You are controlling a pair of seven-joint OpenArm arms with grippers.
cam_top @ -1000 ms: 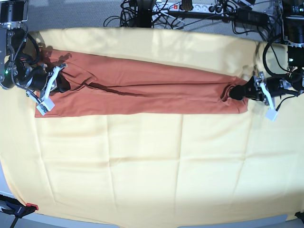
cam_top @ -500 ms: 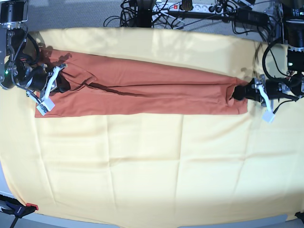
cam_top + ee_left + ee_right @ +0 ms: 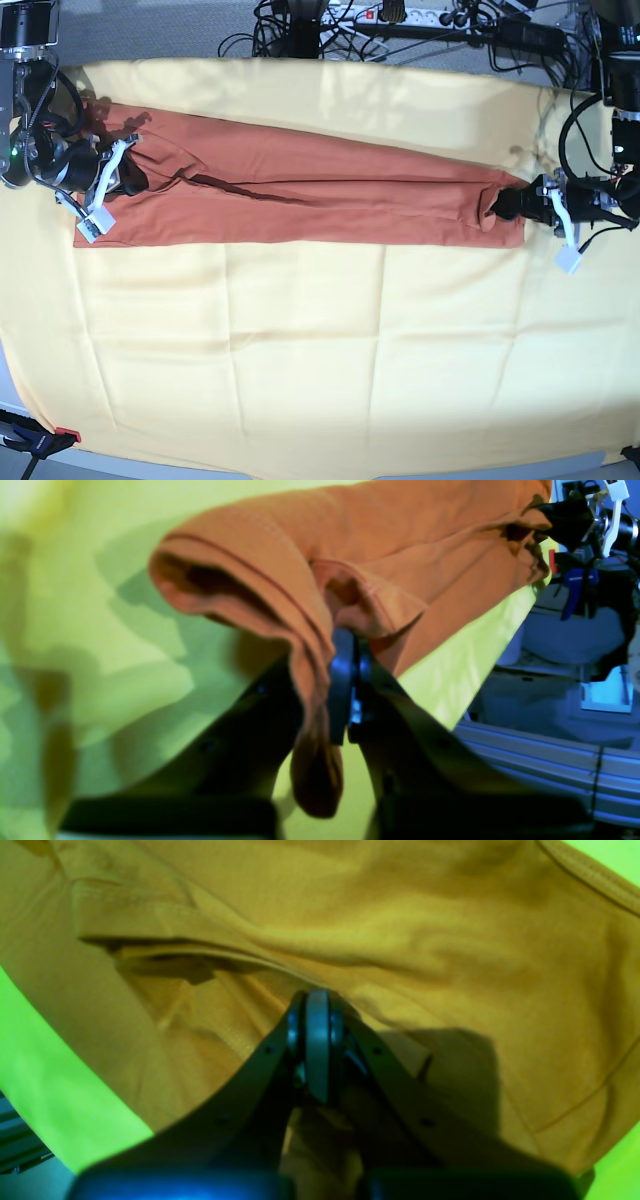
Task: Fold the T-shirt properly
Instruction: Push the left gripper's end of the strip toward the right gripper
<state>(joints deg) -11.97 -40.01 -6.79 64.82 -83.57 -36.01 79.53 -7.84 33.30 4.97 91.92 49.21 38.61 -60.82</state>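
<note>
Rust-orange T-shirt (image 3: 300,195), folded lengthwise on yellow cloth (image 3: 300,350); left gripper (image 3: 503,203) and right gripper (image 3: 133,181) jaws pinch opposite ends.

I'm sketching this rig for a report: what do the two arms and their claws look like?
Both arms are black, jointed and draped with loose black cables. Each black claw, left claw and right claw, tapers to slim dark fingers with blue-grey pads, beside a white bracket.

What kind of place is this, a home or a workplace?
Most likely a robotics lab bench, not a home. A pale yellow cloth covers the table under the T-shirt, a power strip with tangled cables lies behind it, and clamps pin the cloth's corner.
</note>
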